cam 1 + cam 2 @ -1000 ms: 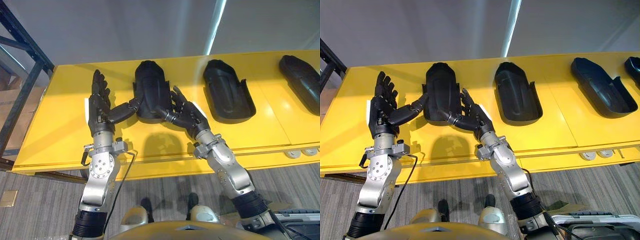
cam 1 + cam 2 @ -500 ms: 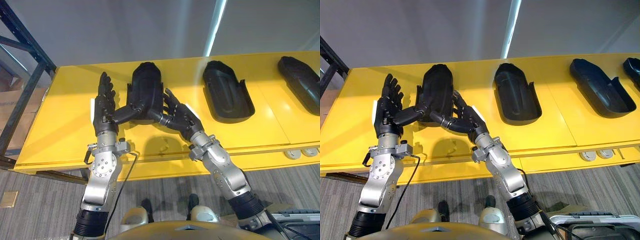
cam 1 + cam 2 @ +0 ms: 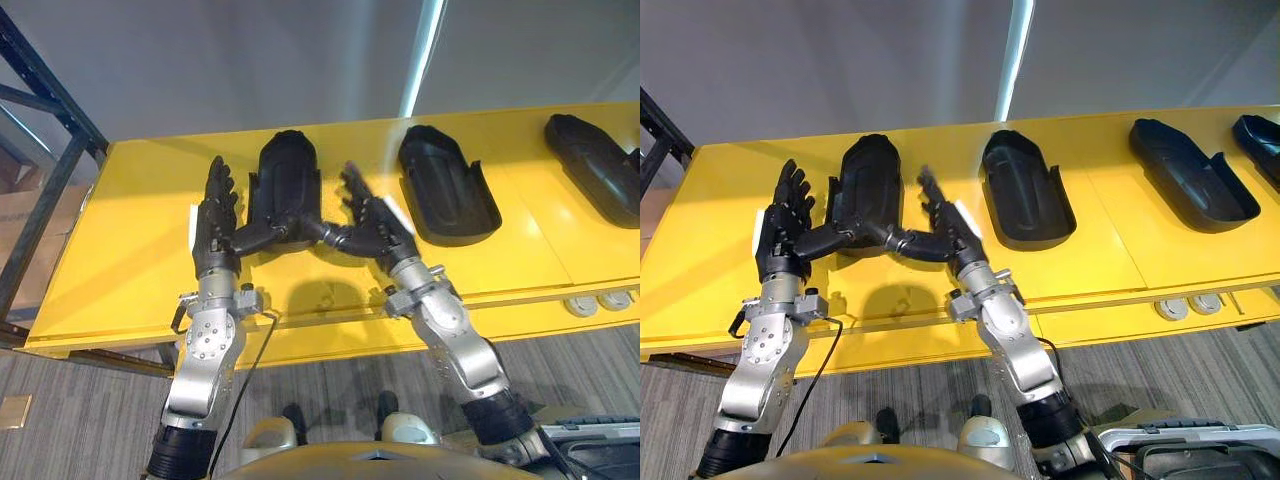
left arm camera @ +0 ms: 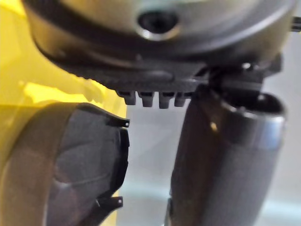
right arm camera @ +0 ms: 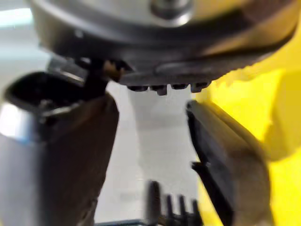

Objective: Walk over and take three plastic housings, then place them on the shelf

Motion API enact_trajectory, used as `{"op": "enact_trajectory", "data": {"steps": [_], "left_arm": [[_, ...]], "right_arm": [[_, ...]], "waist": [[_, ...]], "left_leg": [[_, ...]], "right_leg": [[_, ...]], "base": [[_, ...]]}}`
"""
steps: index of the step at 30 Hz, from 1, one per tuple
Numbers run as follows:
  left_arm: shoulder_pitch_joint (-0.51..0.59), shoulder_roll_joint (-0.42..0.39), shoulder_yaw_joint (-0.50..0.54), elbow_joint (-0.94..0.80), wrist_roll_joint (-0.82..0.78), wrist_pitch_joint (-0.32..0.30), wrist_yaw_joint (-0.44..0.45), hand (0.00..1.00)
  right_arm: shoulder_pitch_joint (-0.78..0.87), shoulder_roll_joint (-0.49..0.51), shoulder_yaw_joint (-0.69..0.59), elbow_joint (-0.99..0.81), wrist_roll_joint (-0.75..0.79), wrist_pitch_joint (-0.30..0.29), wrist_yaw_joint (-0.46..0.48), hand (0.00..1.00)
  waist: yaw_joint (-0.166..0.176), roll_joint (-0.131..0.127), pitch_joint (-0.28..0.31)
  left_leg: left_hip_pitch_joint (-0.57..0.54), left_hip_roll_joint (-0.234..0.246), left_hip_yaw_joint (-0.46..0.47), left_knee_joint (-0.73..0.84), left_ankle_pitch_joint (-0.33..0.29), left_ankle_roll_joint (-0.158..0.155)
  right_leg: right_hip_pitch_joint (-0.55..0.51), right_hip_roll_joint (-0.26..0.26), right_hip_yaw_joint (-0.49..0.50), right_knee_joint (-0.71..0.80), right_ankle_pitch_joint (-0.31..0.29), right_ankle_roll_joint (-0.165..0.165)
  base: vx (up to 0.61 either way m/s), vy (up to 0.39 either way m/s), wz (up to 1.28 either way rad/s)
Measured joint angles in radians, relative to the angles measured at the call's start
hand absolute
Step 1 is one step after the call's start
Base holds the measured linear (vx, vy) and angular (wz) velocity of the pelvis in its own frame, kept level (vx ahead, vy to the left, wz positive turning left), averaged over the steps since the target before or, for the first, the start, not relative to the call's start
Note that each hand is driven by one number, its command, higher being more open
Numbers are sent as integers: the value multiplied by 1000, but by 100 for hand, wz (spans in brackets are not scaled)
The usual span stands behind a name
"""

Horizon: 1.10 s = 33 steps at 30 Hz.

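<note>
A long yellow tabletop [image 3: 130, 250] is spread beneath and beyond both hands, and a dark metal rack frame [image 3: 40, 150] is seen outward of the left hand. A row of black plastic shells is laid along the yellow surface. The first housing [image 3: 285, 178] is placed between the two hands, its rounded end pointed away from them. The second housing [image 3: 447, 186] lies hollow side up just outward of the right hand, apart from it. The third housing [image 3: 592, 165] and the fourth housing [image 3: 1260, 135] are set further out on that same side, well apart from the hand. The left hand [image 3: 214, 228] is held flat with its fingers straight beside the first housing's left edge, and its thumb is stretched across against the housing's near end. The right hand [image 3: 378, 226] is likewise spread, fingers straight beside the right edge, thumb reached in to the same near end. This housing is not raised off the surface.
</note>
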<state>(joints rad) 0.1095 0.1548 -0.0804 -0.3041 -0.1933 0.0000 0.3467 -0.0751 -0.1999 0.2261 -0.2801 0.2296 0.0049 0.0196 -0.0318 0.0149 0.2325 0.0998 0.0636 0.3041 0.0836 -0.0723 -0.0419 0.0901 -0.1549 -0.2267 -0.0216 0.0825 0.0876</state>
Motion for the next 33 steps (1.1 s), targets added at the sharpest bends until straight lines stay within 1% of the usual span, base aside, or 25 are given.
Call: {"op": "enact_trajectory", "data": {"steps": [2,3,5,6,7,9,10,12,13,14,15,16,17,20,22,23,26,31,33], "left_arm": [[42,0,32,0,0,-1,8,100],[65,0,58,0,1,-2,14,100],[77,0,86,0,1,-8,17,100],[94,0,110,0,1,-24,15,100],[102,0,122,0,1,-29,14,100],[130,-1,165,-12,1,-43,7,100],[136,-1,172,-18,1,-44,1,100],[146,-1,190,-21,0,-55,-29,100],[151,-2,196,-21,0,-59,-35,100],[166,-2,206,-21,-1,-66,-48,100],[175,-2,210,-21,-1,-66,-52,100],[188,-2,218,-21,-13,-66,-62,100],[201,-2,222,-21,-58,-69,-78,100],[230,-11,220,-15,-164,-70,-145,100],[244,-21,211,-15,-201,-70,-175,100],[255,-23,191,-10,-238,-66,-200,100],[254,-23,167,1,-242,-64,-209,100],[243,-14,165,19,-283,-64,-211,100],[236,6,165,34,-287,-64,-209,100]], "right_arm": [[21,-1,-96,-95,3,-66,-6,100],[34,-1,-173,-143,27,-115,1,100],[53,-3,-245,-179,68,-154,14,100],[81,-4,-293,-204,104,-171,31,100],[98,-4,-314,-213,122,-174,43,100],[174,-6,-373,-228,160,-175,91,100],[196,-6,-383,-229,173,-171,108,100],[291,-7,-406,-229,211,-143,181,100],[311,-8,-409,-229,216,-136,203,100],[348,-15,-415,-229,232,-117,250,100],[366,-24,-416,-229,240,-109,267,100],[400,-39,-423,-229,260,-98,303,100],[431,-42,-439,-229,279,-94,330,100],[490,-39,-486,-229,319,-85,350,100],[511,-36,-506,-229,337,-85,359,100],[534,-27,-526,-229,350,-85,379,100],[556,-26,-530,-229,356,-83,414,100],[606,-29,-532,-228,356,-76,475,100],[618,-34,-531,-228,356,-48,506,100]], "waist": [[-1,0,-1],[-5,-1,-5],[-8,-3,-10],[-12,-4,-17],[-15,-4,-21],[-29,-3,-32],[-29,-3,-32],[-31,-1,-43],[-32,0,-44],[-42,0,-44],[-48,0,-45],[-53,0,-45],[-54,0,-47],[-58,-3,-50],[-59,-5,-53],[-64,-9,-55],[-82,-12,-57],[-88,-3,-63],[-93,2,-67]], "left_leg": [[12,2,15,0,-7,-3],[15,3,24,0,-10,-2],[15,3,29,-1,-14,-3],[16,4,31,-1,-15,-3],[16,4,31,-2,-15,-3],[25,4,35,-8,-16,-3],[30,4,39,-12,-16,-3],[33,3,45,-21,-19,-5],[33,3,46,-21,-20,-5],[33,3,48,-25,-21,-6],[33,3,49,-26,-21,-6],[33,3,53,-29,-21,-6],[33,3,64,-34,-21,-6],[33,6,82,-36,-22,-8],[32,6,92,-36,-23,-9],[33,9,101,-36,-25,-12],[32,13,107,-35,-28,-16],[32,19,130,-35,-32,-21],[32,19,132,-35,-32,-21]], "right_leg": [[3,0,15,-2,0,0],[6,1,20,-4,0,0],[6,1,28,-12,0,1],[6,0,32,-16,1,1],[6,0,32,-16,1,1],[9,2,36,-19,1,1],[12,2,38,-20,1,2],[16,3,40,-32,2,4],[16,3,41,-33,2,4],[15,4,41,-33,2,4],[15,4,41,-33,2,4],[11,5,45,-34,2,4],[2,7,57,-34,2,4],[-10,16,74,-34,2,4],[-17,17,84,-34,2,4],[-22,17,94,-34,2,4],[-27,21,99,-34,2,4],[-40,28,122,-34,2,4],[-41,29,125,-33,2,4]], "base": [[5,25,-23],[-2,31,-16],[0,19,-12],[10,12,-8],[24,13,-4],[33,11,-6],[11,7,-8],[1,3,-5],[0,0,0],[0,0,0],[0,0,0],[10,0,-12],[12,0,-18],[18,-10,-17],[23,-5,-15],[29,4,-15],[8,-13,-11],[-23,-32,-13],[-32,-27,-2]]}}
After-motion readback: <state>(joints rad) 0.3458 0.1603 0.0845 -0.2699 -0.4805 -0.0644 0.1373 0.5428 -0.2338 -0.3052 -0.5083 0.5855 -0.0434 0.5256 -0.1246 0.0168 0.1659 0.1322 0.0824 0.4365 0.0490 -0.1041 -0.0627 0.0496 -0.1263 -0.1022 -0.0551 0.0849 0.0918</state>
